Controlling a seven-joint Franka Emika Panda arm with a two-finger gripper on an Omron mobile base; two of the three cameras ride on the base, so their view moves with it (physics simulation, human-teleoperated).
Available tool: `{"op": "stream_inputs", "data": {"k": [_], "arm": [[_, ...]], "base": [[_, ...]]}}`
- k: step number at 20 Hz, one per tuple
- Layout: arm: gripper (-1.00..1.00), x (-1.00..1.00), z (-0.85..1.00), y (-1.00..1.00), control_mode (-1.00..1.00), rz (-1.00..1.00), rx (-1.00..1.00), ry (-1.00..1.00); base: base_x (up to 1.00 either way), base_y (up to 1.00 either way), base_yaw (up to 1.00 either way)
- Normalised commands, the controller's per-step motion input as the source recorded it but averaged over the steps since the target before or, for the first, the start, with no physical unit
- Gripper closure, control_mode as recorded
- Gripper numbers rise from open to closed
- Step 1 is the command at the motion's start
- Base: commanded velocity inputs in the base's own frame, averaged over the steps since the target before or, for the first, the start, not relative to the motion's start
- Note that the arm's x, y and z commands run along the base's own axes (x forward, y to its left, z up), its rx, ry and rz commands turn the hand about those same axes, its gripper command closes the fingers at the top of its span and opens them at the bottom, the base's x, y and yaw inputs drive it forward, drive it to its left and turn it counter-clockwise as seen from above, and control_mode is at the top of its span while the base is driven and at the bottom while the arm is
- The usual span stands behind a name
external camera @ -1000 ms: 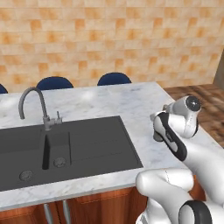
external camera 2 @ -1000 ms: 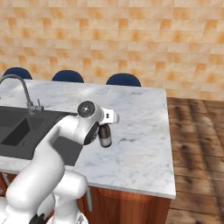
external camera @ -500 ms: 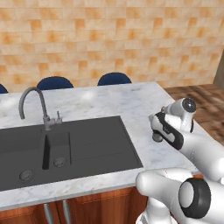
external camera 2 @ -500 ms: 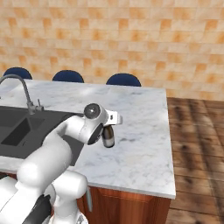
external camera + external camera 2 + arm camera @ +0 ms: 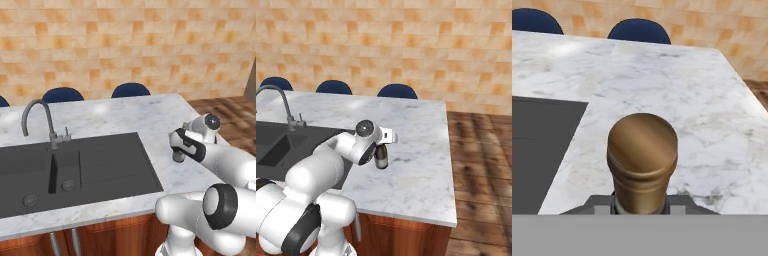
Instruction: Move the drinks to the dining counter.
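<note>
A dark glass wine bottle (image 5: 381,159) stands upright on the marble dining counter (image 5: 416,125), just right of the black sink (image 5: 276,145). My gripper (image 5: 381,148) comes down from above, shut on the bottle's neck. In the left base view the bottle (image 5: 176,156) shows low under the gripper (image 5: 179,149), near the counter's right end. The hand view looks at a slant down on the bottle's bronze cap (image 5: 642,155) with the marble top (image 5: 677,80) beyond it. The other drinks are out of view.
A thin metal tap (image 5: 45,120) rises behind the sink (image 5: 75,165). Blue chairs (image 5: 130,90) stand along the counter's far side before a tan tile wall. The counter's right edge drops to a wooden floor (image 5: 481,150).
The gripper has carried the bottle down and a little toward the counter's right end; its base now meets the marble.
</note>
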Motion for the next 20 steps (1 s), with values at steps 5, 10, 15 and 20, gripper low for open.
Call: {"op": "stream_inputs", "data": {"k": [5, 10, 15, 20], "arm": [[1.00, 0.17, -0.21, -0.06, -1.00, 0.00, 0.00, 0.00], [1.00, 0.08, -0.23, -0.03, -1.00, 0.00, 0.00, 0.00], [-1.00, 0.00, -0.10, 0.00, -1.00, 0.00, 0.00, 0.00], [-1.00, 0.00, -0.06, 0.00, -1.00, 0.00, 0.00, 0.00]], "base": [[0.00, 0.00, 0.00], [0.00, 0.00, 0.00], [0.00, 0.00, 0.00], [0.00, 0.00, 0.00]]}}
